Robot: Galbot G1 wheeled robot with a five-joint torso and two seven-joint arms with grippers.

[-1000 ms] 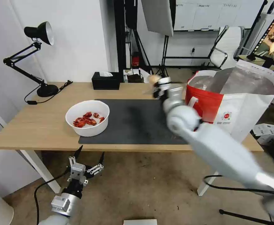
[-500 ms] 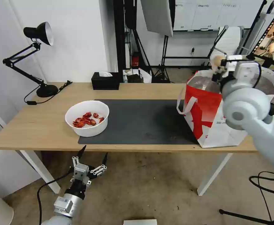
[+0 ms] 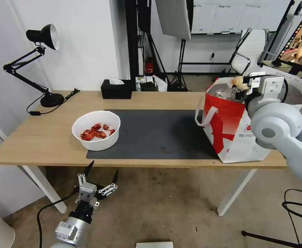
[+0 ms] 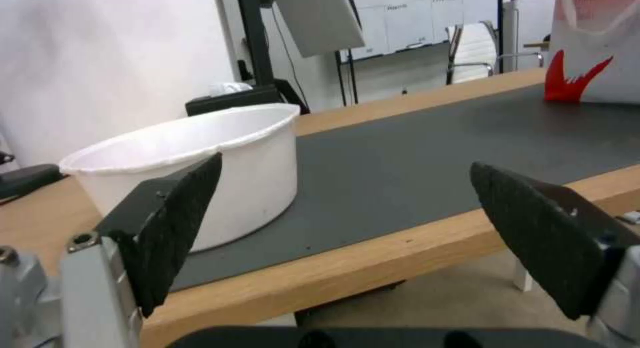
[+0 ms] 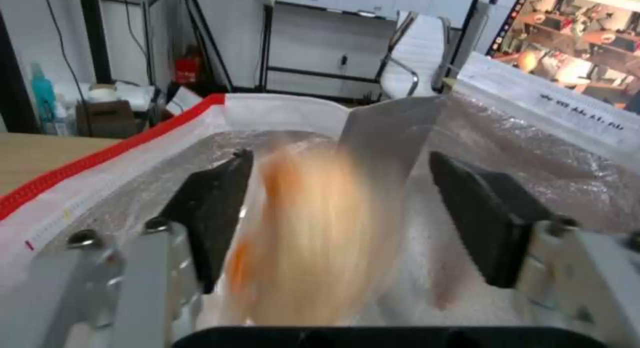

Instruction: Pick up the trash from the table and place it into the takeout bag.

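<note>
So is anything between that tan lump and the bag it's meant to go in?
Nothing visible. The lump sits between the open right gripper's fingers, directly over the bag's open foil-lined mouth.

Landmark is the mat point(image 3: 151, 132), lying along the middle of the table point(image 3: 40, 137). Bowl point(image 3: 96, 130) sits on the mat's left end, partly over its edge, shells point(image 3: 95, 132) inside. Bag point(image 3: 237, 127) stands on the mat's right end. Right gripper point(image 3: 240, 86) is over the bag's open top, a lump point(image 3: 237, 82) between its spread fingers. Tissue box point(image 3: 116, 89) is behind the mat, lamp point(image 3: 42, 63) behind and left of it. Left gripper point(image 3: 101, 172) hangs before the mat's left end, below the table edge, fingers spread.
</note>
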